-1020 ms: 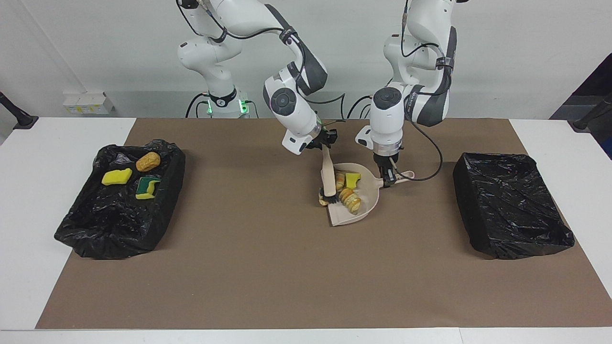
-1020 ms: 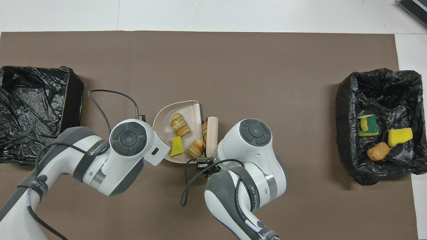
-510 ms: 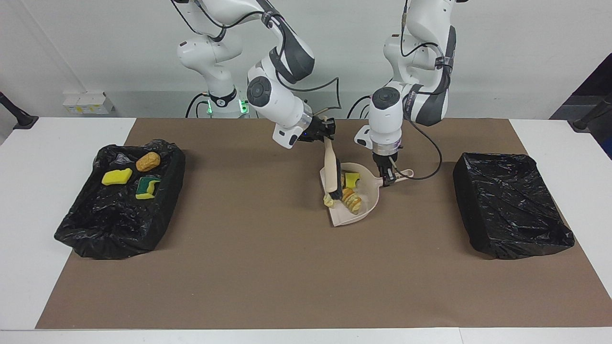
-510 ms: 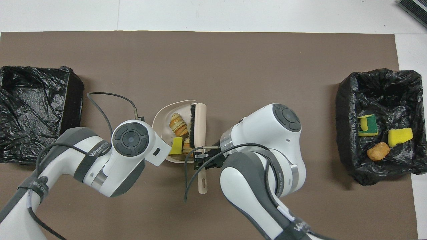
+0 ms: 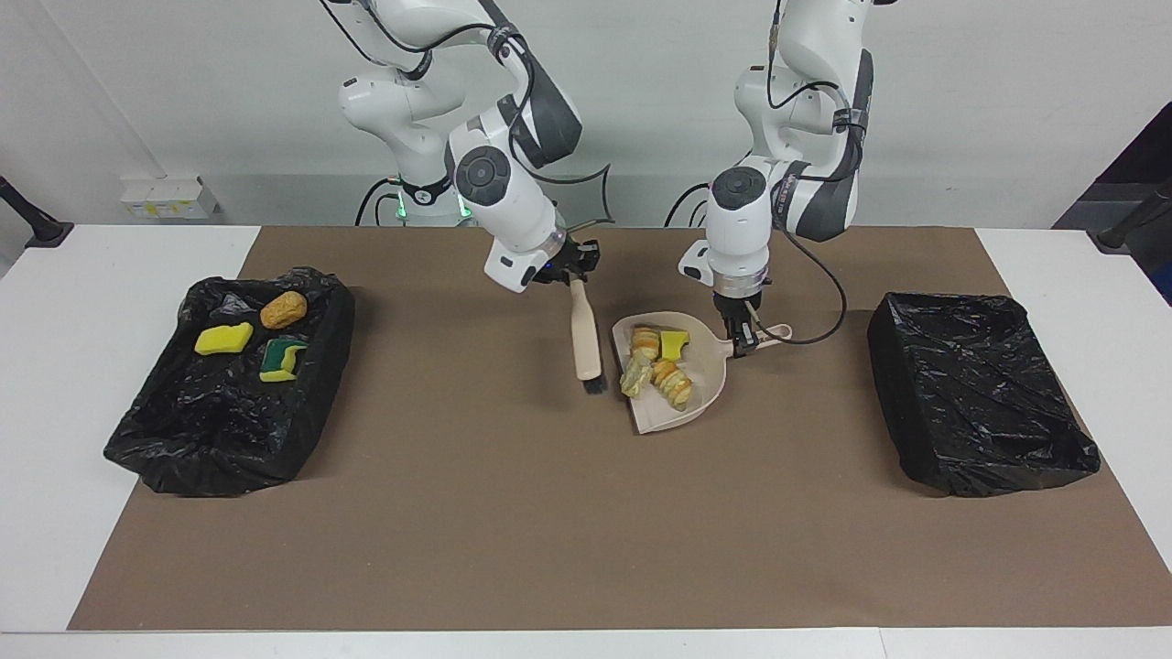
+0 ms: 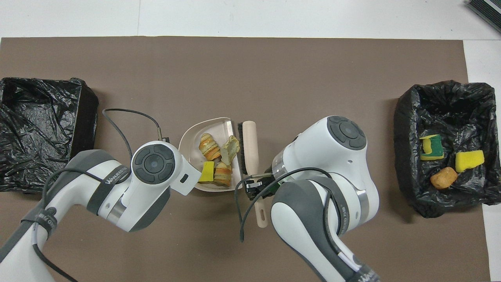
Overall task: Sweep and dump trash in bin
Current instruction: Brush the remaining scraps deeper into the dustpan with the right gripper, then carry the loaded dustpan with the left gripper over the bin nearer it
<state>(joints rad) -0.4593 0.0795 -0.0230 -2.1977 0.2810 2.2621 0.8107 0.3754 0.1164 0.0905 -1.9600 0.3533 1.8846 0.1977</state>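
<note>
Trash (image 5: 656, 364) in dustpan (image 5: 682, 412) (left hand (image 5: 743, 343) grips handle); right hand (image 5: 574, 275) grasps brush (image 5: 586, 339) beside.

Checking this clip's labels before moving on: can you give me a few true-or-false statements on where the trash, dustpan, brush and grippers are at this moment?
1. Four bits of trash lie in the dustpan. True.
2. The brush rests inside the dustpan. False: the right gripper holds it beside the pan's open edge.
3. The left gripper grips the dustpan's handle. True.
4. The bin at the left arm's end holds three pieces. False: none show in it; the three lie in the bin at the right arm's end.
5. Trash still lies on the brown mat. False: none shows there.
</note>
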